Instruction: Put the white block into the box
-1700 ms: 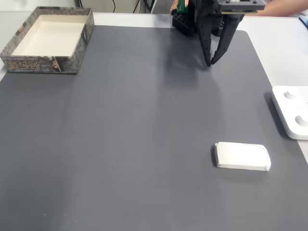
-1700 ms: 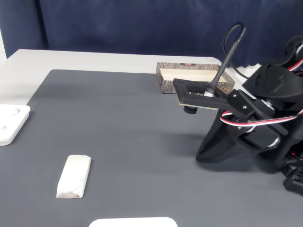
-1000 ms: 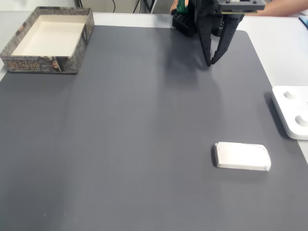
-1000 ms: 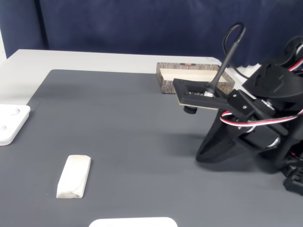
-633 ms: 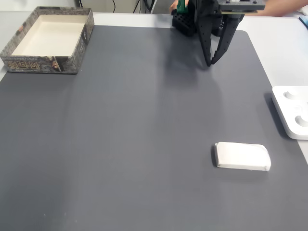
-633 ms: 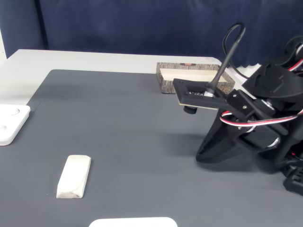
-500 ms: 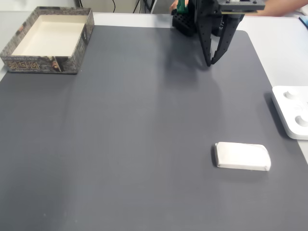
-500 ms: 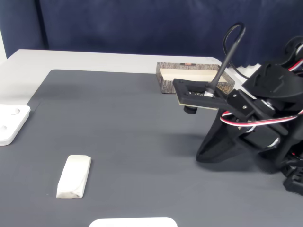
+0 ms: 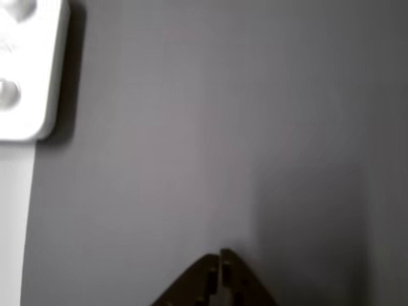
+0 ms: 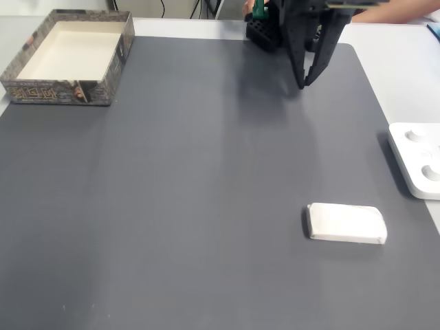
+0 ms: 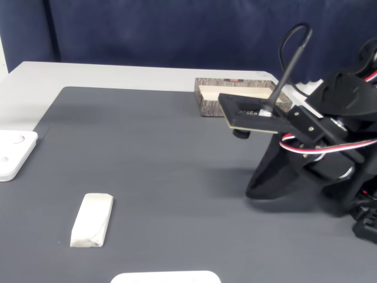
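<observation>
The white block [image 10: 346, 223] lies flat on the dark grey mat [image 10: 206, 206], toward its near right; in the other fixed view the white block [image 11: 92, 220] is at the near left. The box [image 10: 55, 91], with a mottled brown rim and pale inside, stands at the mat's far left corner; my arm partly hides the box [image 11: 206, 106] in the second fixed view. My black gripper [image 10: 301, 84] hangs at the mat's far side, far from block and box, shut with nothing in it. The gripper [image 9: 221, 255] shows its tips together over bare mat, and the gripper [image 11: 250, 191] points down there.
A glossy white plastic piece [image 10: 416, 158] sits off the mat's right edge, and the same kind of white piece [image 9: 25, 70] shows in the other view. Another white piece [image 11: 165, 276] lies at the near edge. A person's arm [image 10: 405, 10] rests beyond the table's far right.
My arm has lifted slightly, so the gripper and its camera mount sit a little higher. The block and the box have not moved.
</observation>
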You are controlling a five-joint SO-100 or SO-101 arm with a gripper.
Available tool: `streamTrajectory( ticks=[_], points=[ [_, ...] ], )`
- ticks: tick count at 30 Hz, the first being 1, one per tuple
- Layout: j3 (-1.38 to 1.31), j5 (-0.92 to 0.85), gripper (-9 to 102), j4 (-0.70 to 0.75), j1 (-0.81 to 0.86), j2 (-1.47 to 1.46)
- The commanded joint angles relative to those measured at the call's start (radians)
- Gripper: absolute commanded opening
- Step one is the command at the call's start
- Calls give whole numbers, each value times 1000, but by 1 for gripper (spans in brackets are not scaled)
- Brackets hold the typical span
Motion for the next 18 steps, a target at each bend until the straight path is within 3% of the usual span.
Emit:
streamTrajectory(
  ticks=[1, 18],
  points=[
    [-75, 2, -2, -38, -3, 43],
    [-84, 8, -2, -184, -5, 43]
  ],
)
